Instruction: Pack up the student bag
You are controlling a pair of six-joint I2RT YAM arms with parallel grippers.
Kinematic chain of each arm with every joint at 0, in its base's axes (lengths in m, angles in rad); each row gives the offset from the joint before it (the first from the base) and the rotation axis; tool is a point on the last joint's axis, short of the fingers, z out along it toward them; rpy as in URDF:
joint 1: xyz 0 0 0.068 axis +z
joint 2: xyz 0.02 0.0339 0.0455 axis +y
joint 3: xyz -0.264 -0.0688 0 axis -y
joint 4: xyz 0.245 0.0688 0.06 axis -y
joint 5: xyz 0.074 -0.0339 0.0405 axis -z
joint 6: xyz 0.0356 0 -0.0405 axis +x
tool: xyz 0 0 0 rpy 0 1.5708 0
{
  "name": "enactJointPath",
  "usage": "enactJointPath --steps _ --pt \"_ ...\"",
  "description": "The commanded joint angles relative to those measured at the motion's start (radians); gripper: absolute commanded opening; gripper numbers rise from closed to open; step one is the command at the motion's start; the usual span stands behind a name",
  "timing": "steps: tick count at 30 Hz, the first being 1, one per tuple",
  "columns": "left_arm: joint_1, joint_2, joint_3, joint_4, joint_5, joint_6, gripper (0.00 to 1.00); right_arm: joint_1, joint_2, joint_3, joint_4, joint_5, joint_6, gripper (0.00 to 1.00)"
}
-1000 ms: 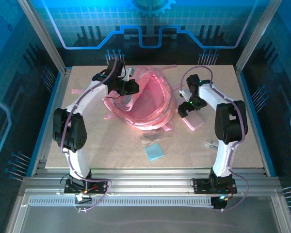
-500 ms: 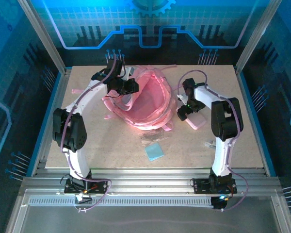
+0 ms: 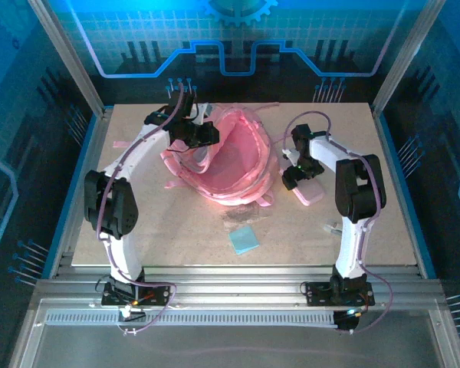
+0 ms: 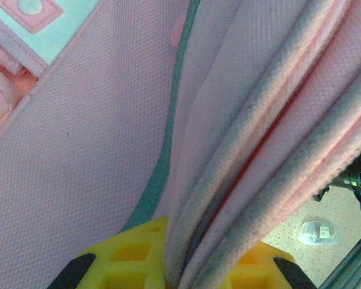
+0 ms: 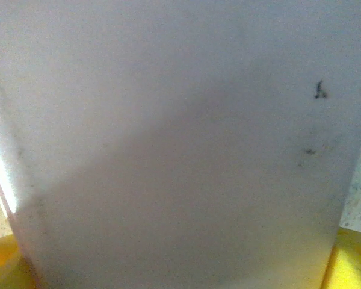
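Left gripper (image 4: 174, 268) clamps student bag (image 4: 78, 150), tips hidden

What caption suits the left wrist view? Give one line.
Left tool shut on folds of the pink bag.

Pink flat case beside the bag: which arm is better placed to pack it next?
Right: the right fingers straddle the case, while the left fingers are busy pinching the student bag rim.
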Motion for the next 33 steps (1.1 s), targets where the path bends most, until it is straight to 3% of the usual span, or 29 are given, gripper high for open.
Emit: enactJointPath --steps 1,6,10,16,26,33 --pt "0.013 -0.004 0.084 0.013 0.059 -0.021 0.04 -0.028 -0.099 -0.030 -0.040 -0.060 0.089 0.81" --pt "0.013 0.017 0.123 0.011 0.056 -0.001 0.00 -0.040 -0.261 -0.079 -0.106 -0.101 0.232 0.78" --pt "0.013 0.041 0.155 0.009 0.064 0.003 0.00 -0.039 -0.379 -0.099 -0.111 -0.217 0.338 0.77" --pt "0.012 0.055 0.174 0.020 0.091 -0.040 0.00 0.004 -0.444 -0.105 0.095 -0.441 0.609 0.75" --pt "0.012 0.061 0.215 0.020 0.129 -0.075 0.00 0.232 -0.131 0.060 0.514 -0.505 1.054 0.75" --pt "0.012 0.032 0.167 0.082 0.168 -0.126 0.00 0.321 0.063 0.228 0.569 -0.399 1.251 0.81"
